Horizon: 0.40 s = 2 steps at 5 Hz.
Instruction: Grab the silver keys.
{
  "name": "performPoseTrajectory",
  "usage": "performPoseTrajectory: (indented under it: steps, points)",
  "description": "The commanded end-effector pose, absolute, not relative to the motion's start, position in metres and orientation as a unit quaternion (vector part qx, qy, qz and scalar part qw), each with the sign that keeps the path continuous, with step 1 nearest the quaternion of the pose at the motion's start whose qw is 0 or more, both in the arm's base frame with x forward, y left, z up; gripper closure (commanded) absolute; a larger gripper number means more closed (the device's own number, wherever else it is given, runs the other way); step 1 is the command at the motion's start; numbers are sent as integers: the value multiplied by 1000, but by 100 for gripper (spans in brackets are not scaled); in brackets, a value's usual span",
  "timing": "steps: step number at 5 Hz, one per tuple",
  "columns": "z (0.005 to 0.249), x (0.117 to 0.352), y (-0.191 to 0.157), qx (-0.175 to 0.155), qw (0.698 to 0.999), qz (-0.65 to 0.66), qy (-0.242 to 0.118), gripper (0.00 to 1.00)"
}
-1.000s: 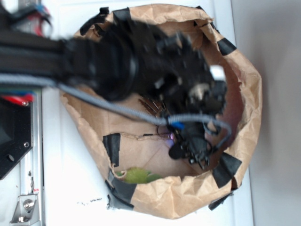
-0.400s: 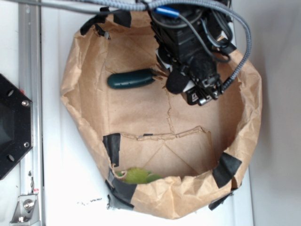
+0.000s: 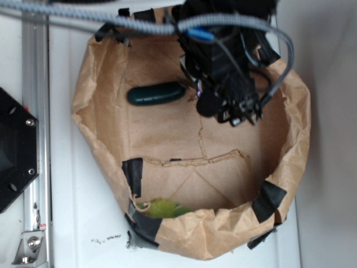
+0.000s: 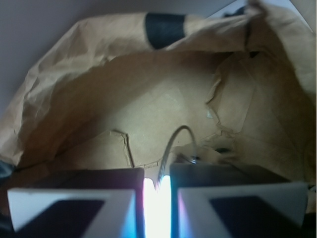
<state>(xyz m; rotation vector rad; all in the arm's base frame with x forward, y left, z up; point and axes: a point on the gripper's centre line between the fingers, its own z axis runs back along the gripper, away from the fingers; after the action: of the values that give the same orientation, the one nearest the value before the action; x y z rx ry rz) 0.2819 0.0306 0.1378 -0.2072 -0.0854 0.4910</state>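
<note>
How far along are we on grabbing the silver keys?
Done: the black gripper is down inside the brown paper bag, right of the dark green oblong case. In hand: in the wrist view its jaws stand nearly together with a thin silver wire ring looping out of the gap. Left: lifting; the key blades themselves are hidden, so the hold is unconfirmed.

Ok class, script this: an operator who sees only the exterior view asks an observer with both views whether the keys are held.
Operator: I can't see the grasp from here. Are the fingers closed?
Observer: In the wrist view the fingers stand nearly shut, with only a narrow bright gap between them.
Operator: Is anything in that gap?
Observer: Yes, the silver keys' wire ring curves up out of it and looks pinched. The key blades themselves are too blurred to make out.
</note>
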Motion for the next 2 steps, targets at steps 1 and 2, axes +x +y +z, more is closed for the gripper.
performPoseTrajectory:
  steps: [1,2]
  points:
    - [109,288,-4,-54,982,180,10,100]
    - [112,292,1,-64,979,192,5,100]
